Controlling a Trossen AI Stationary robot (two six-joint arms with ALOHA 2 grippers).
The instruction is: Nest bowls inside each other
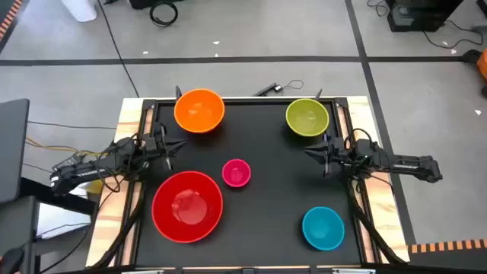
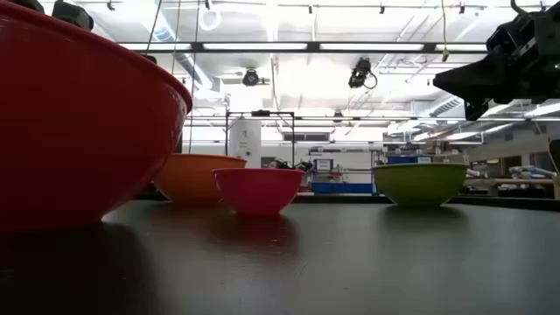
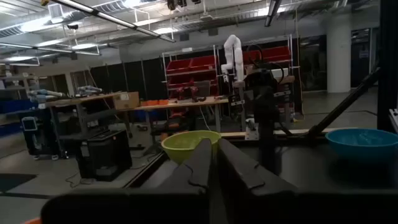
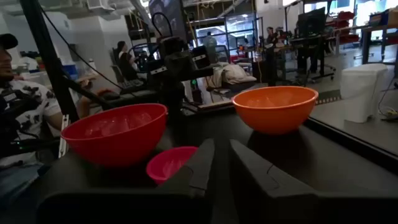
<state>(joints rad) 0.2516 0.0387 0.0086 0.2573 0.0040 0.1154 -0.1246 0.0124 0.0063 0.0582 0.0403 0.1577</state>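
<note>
Five bowls stand apart, upright on their bases, on the black table top. The orange bowl (image 1: pixel 199 110) is at the far left and the yellow-green bowl (image 1: pixel 307 117) at the far right. The small pink bowl (image 1: pixel 237 173) sits in the middle. The big red bowl (image 1: pixel 187 205) is near left and the blue bowl (image 1: pixel 323 227) near right. My left gripper (image 1: pixel 176 146) hovers shut at the left edge, between the orange and red bowls. My right gripper (image 1: pixel 308 152) hovers slightly open at the right edge, between the yellow-green and blue bowls. Both point toward the middle and hold nothing.
A raised black rim (image 1: pixel 133 114) runs round the table, and cables trail along both arms. Bare table top (image 1: pixel 270 194) lies between the pink and blue bowls. Beyond the table, people (image 4: pixel 18 106) sit in the room.
</note>
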